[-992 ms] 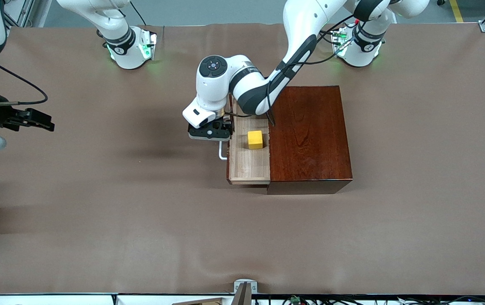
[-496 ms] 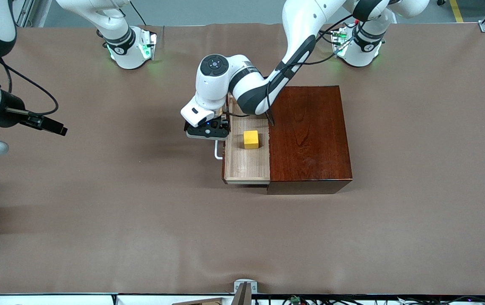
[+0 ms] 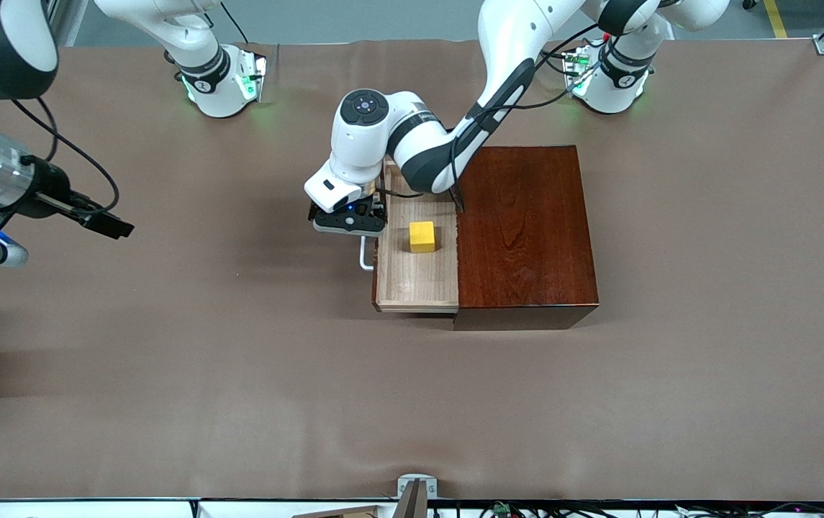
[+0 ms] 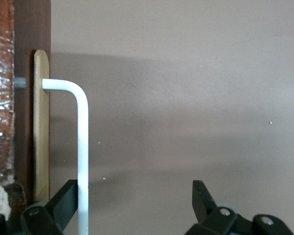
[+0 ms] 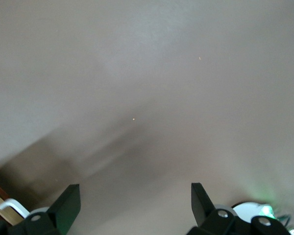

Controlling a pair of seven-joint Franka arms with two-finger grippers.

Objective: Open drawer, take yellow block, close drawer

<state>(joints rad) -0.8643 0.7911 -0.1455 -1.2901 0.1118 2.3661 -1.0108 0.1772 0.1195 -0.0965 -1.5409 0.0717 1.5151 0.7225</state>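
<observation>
A: Which step is this?
B: Opening, I'd say. The drawer [image 3: 419, 277] is out of the box [image 3: 525, 232], and the yellow block [image 3: 422, 237] sits in the tray, beside the left gripper [image 3: 347, 222].
A: Its grip?
B: Fingers [image 4: 59, 208] spread, one touching the white handle [image 4: 81, 147], hooking rather than pinching.
A: Next?
B: Probably letting go, lifting, and coming down over the block.
A: The right gripper [image 3: 106, 224]?
B: Spread wide, empty, hanging over bare table [image 3: 239, 374] toward its own end, well apart.
</observation>
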